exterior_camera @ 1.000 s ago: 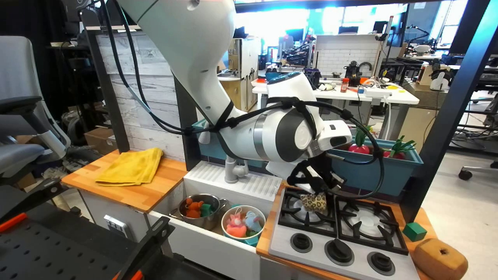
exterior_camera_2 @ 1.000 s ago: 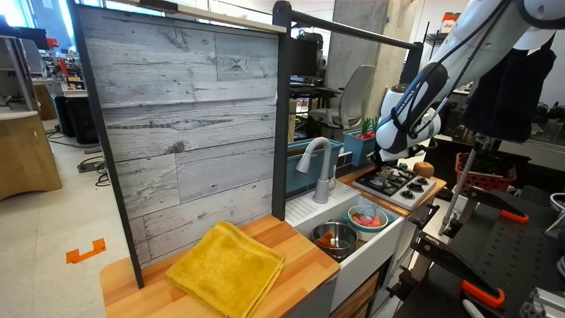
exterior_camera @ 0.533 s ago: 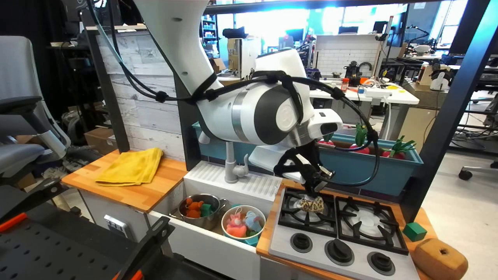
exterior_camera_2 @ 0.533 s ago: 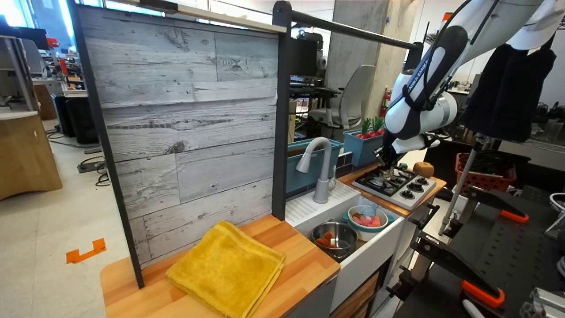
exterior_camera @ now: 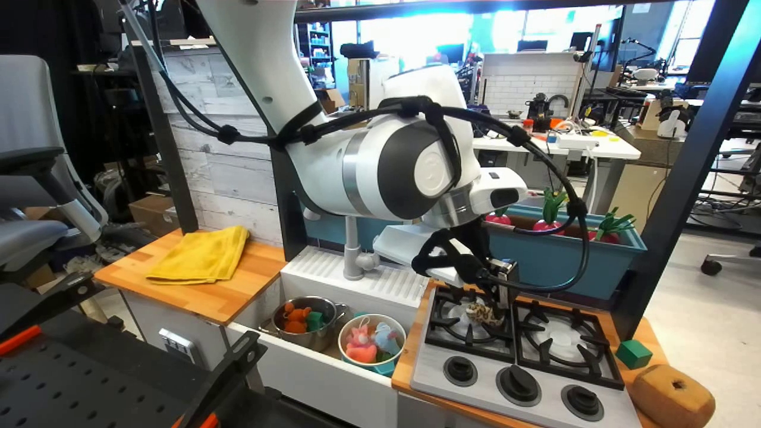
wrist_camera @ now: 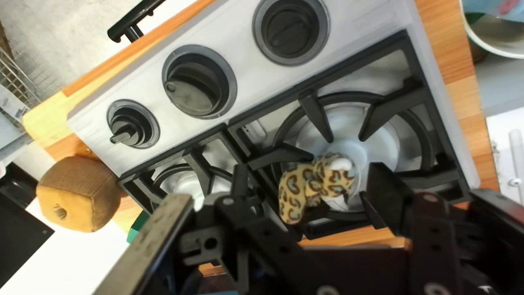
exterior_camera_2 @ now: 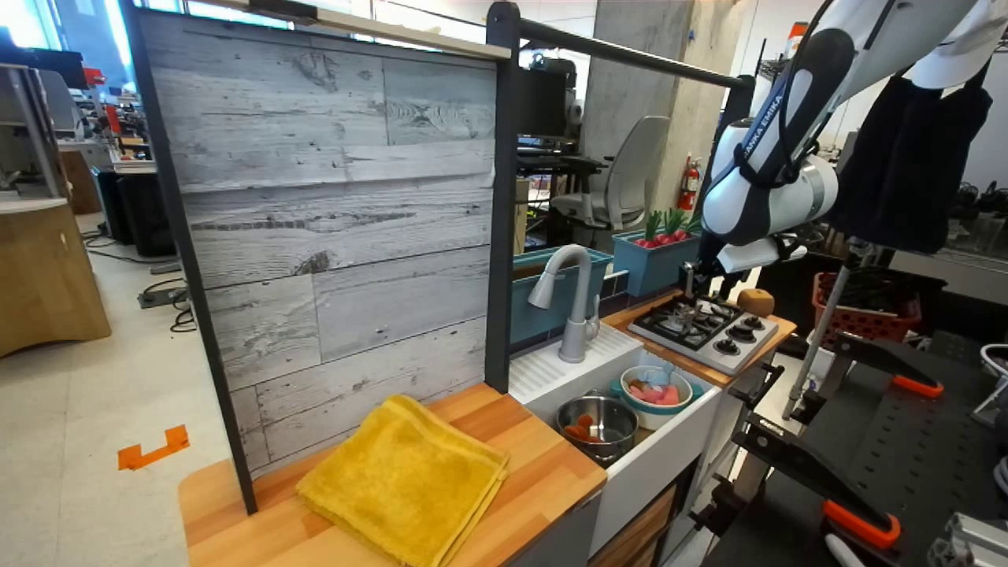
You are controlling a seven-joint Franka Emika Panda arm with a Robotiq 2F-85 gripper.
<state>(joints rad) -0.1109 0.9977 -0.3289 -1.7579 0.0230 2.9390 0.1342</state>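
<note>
in an exterior view, bright windows (exterior_camera: 410, 35) glow far off. a grey chair (exterior_camera: 24, 110) stands at left; pale floor (exterior_camera: 716, 327) spreads at right.

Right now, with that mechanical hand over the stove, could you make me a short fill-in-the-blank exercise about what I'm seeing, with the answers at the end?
1. The hand near the leopard-spotted item is not shut but ____.
2. The number of black knobs on the stove is ____.
3. The folded towel on the wooden counter is coloured ____.
4. The colour of the small block beside the stove is ____.

Missing words: open; three; yellow; green.
</note>
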